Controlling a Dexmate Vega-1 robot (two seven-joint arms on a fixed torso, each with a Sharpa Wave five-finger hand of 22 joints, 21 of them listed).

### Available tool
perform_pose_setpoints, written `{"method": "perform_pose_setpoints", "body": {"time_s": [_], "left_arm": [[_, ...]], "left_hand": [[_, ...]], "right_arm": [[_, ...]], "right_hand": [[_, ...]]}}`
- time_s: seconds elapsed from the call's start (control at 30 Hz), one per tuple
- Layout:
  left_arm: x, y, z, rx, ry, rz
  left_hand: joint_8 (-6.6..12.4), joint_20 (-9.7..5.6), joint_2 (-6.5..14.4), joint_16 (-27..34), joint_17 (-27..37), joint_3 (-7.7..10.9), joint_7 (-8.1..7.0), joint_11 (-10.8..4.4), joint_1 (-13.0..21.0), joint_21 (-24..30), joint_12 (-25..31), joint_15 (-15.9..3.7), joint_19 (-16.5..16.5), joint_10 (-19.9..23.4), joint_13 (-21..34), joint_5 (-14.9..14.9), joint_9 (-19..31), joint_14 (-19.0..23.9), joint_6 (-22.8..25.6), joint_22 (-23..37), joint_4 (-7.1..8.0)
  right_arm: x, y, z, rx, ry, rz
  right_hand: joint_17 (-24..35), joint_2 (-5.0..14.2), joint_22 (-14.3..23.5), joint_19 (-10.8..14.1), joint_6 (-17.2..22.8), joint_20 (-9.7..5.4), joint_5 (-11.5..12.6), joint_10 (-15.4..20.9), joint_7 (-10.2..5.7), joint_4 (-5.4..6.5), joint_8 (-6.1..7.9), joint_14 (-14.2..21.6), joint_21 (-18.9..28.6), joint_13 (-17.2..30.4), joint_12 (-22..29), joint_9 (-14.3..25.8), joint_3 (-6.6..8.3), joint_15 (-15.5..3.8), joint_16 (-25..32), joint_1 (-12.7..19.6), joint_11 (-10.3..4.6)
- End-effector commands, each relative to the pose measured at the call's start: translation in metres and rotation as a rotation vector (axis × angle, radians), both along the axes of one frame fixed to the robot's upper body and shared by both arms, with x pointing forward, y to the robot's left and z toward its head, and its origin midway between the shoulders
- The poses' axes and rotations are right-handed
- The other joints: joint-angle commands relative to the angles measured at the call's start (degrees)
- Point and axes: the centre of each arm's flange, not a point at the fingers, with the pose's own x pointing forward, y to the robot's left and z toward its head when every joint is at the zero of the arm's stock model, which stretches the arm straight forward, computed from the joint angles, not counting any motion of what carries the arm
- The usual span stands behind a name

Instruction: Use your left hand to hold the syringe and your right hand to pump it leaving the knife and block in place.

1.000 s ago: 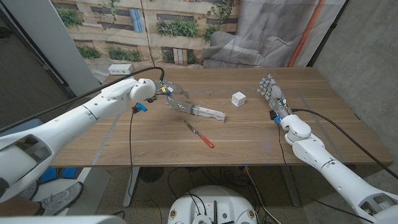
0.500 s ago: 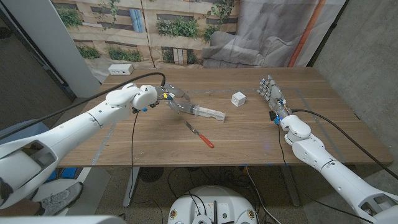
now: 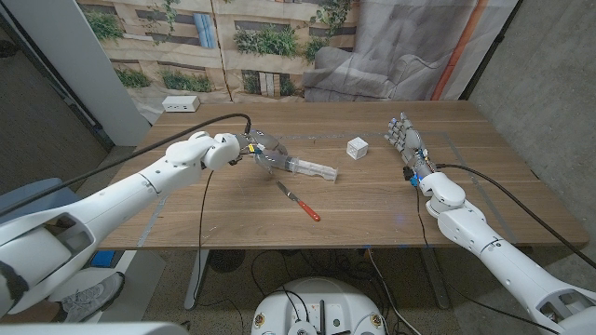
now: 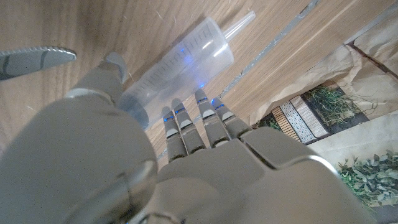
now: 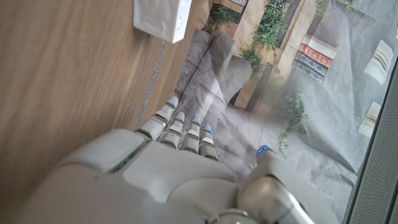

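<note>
Tabletop syringe [image 4: 177,68] between left fingers [image 4: 186,127]

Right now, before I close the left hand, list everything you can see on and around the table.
syringe: one, clear plastic, table centre, under the left hand's fingers
knife: one, red handle, nearer than the syringe
block: one, white, right of the syringe
power strip: one, white, far left corner
table: one, wooden
left hand: one, grey, fingers around the syringe's end
right hand: one, grey, apart, holding nothing
</note>
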Motion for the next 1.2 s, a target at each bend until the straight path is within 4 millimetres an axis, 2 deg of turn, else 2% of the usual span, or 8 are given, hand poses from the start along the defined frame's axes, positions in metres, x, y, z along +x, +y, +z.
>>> {"method": "perform_pose_setpoints", "body": {"time_s": [0.03,0.07,0.17,0.2,0.3,0.6,0.93,1.2], "left_arm": [[0.007,-0.007,-0.009,-0.016,-0.020,-0.003],[0.008,-0.007,-0.008,-0.019,-0.001,0.001],[0.010,-0.008,-0.010,-0.028,-0.003,0.000],[0.010,-0.008,-0.011,-0.029,-0.009,-0.004],[0.011,-0.010,-0.012,-0.037,-0.005,-0.009],[0.013,-0.013,-0.015,-0.054,0.006,-0.015],[0.015,-0.013,-0.022,-0.067,0.006,-0.032],[0.014,-0.011,-0.024,-0.089,0.002,-0.059]], "left_hand": [[-0.10,-8.84,0.58,0.69,0.22,-1.65,-0.73,-0.20,2.27,0.45,0.06,-9.66,2.62,2.81,-0.04,0.60,0.19,3.18,2.07,0.14,0.12],[-0.58,-8.30,0.68,0.67,0.23,-2.58,-2.04,-0.40,2.99,0.54,-0.24,-9.70,3.83,3.28,-0.04,0.64,0.21,4.40,2.13,0.17,0.17],[-1.25,-6.81,0.61,0.44,0.21,-4.26,-2.79,-0.14,3.57,0.63,-0.45,-9.65,5.65,4.01,-0.02,0.65,0.24,5.50,2.41,0.21,0.38],[-1.23,-6.94,0.83,0.56,0.25,-4.67,-2.66,-0.01,3.80,0.71,-0.24,-9.67,6.38,5.01,-0.02,0.69,0.26,6.20,3.05,0.22,0.45],[-2.23,-5.51,1.80,0.48,0.36,-7.77,-1.88,-0.32,6.19,2.51,-0.76,-10.01,17.07,6.65,-0.01,0.92,0.35,9.47,4.99,0.35,0.52],[-2.33,-5.77,3.60,0.67,0.51,-10.09,-0.50,-0.36,8.60,5.10,-0.68,-10.22,29.93,8.02,0.05,1.07,0.49,11.24,7.49,0.69,0.70],[-1.38,-6.87,5.62,0.90,0.50,-10.26,2.05,0.65,11.72,5.50,0.19,-10.65,34.38,12.13,0.13,1.26,0.37,14.37,13.92,0.71,0.41],[-0.71,-7.73,8.04,0.32,0.33,-8.70,4.77,1.19,14.15,4.82,0.44,-10.71,35.57,15.81,0.11,1.39,0.27,16.77,21.49,0.70,0.34]], "right_arm": [[0.002,0.000,0.000,-0.003,0.005,0.010],[0.002,0.000,0.000,-0.003,0.006,0.011],[0.003,0.000,0.000,-0.008,0.007,0.010],[0.003,0.000,0.000,-0.009,0.006,0.010],[0.003,-0.001,0.002,-0.009,0.003,0.008],[0.004,-0.003,0.003,-0.012,0.004,0.008],[0.007,-0.002,0.005,-0.015,0.003,0.013],[0.007,-0.001,0.007,-0.017,0.002,0.012]], "right_hand": [[0.12,-0.34,0.08,0.20,0.33,0.22,-0.05,0.28,-0.42,-0.19,0.19,0.65,0.15,0.08,0.56,0.13,0.52,0.26,0.38,-0.37,-0.40],[0.11,-0.35,0.08,0.19,0.34,0.35,-0.05,0.27,-0.43,-0.19,0.19,0.67,0.15,0.08,0.55,0.13,0.54,0.28,0.38,-0.39,-0.48],[0.06,-0.35,0.08,0.15,0.36,0.72,-0.06,0.28,-0.45,-0.21,0.19,0.77,0.15,0.08,0.55,0.13,0.58,0.35,0.42,-0.43,-0.49],[0.05,-0.36,0.08,0.15,0.36,0.76,-0.06,0.30,-0.50,-0.22,0.19,0.78,0.15,0.08,0.56,0.13,0.58,0.35,0.43,-0.45,-0.46],[0.01,-0.38,0.09,0.17,0.44,0.77,-0.07,0.28,-0.46,-0.23,0.21,0.77,0.17,0.08,0.55,0.13,0.61,0.35,0.43,-0.50,-0.51],[-0.09,-0.37,0.10,0.31,0.56,0.92,-0.08,0.35,-0.54,-0.26,0.24,0.74,0.24,0.08,0.56,0.14,0.70,0.30,0.42,-0.60,-0.55],[-0.20,-0.38,0.11,0.45,0.58,1.27,-0.10,0.28,-0.64,-0.31,0.23,0.73,0.31,0.09,0.52,0.14,0.82,0.30,0.42,-0.71,-0.66],[-0.29,-0.36,0.12,0.47,0.55,1.34,-0.10,0.31,-0.68,-0.34,0.19,0.78,0.32,0.09,0.53,0.14,0.93,0.29,0.45,-0.80,-0.66]]}}
